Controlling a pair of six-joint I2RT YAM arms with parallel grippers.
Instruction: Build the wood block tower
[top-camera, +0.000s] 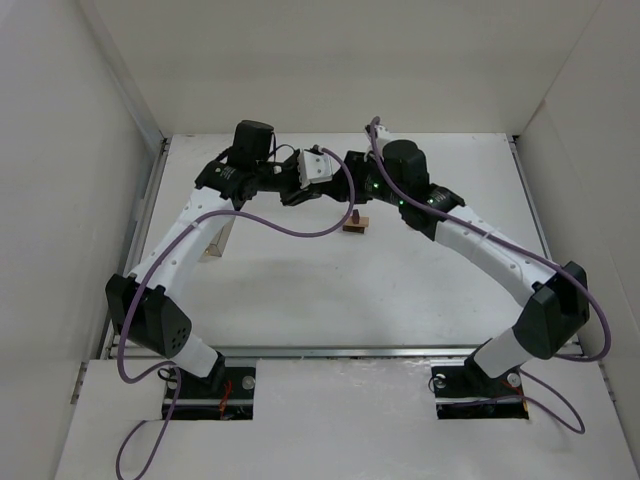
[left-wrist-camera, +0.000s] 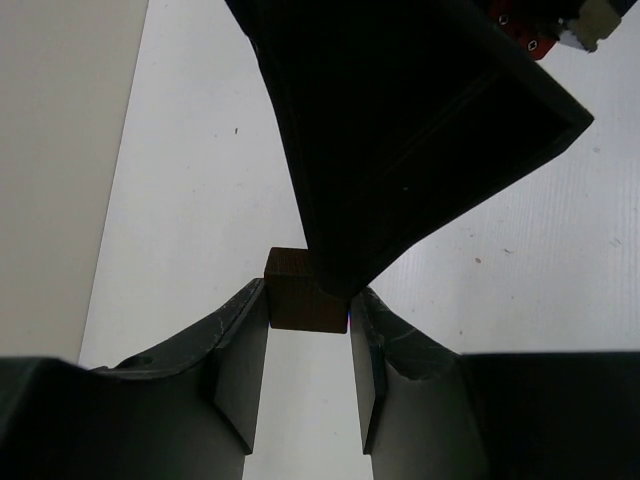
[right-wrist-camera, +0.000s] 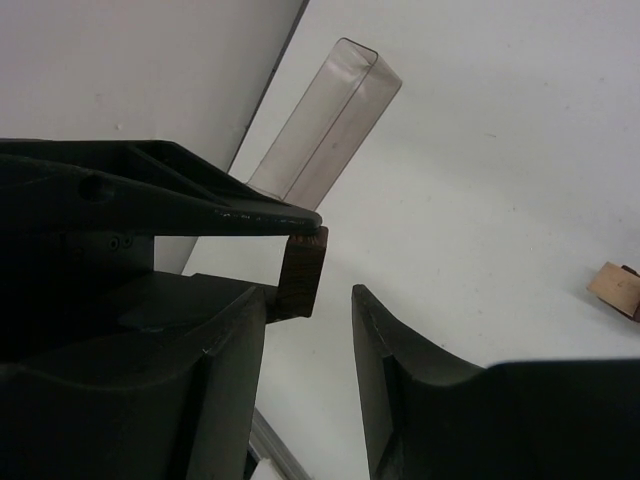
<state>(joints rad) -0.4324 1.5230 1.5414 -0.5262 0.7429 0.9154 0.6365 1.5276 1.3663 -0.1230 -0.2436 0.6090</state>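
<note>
My left gripper (left-wrist-camera: 308, 300) is shut on a dark brown cube (left-wrist-camera: 300, 302), held above the table at the back centre. In the top view the left gripper (top-camera: 298, 192) meets my right gripper (top-camera: 314, 184) tip to tip. In the right wrist view the same cube (right-wrist-camera: 303, 270) sits between the open jaws of the right gripper (right-wrist-camera: 310, 292), close to its left finger and apart from the right one. A tan slab (top-camera: 355, 227) with a small dark piece on it lies on the table in front of my right gripper. It also shows at the edge of the right wrist view (right-wrist-camera: 612, 287).
A clear plastic rectangular box (right-wrist-camera: 325, 125) lies by the left wall; it also shows in the top view (top-camera: 218, 238) under the left arm. White walls enclose the table (top-camera: 420, 280) at the left, back and right. Purple cables hang from both arms.
</note>
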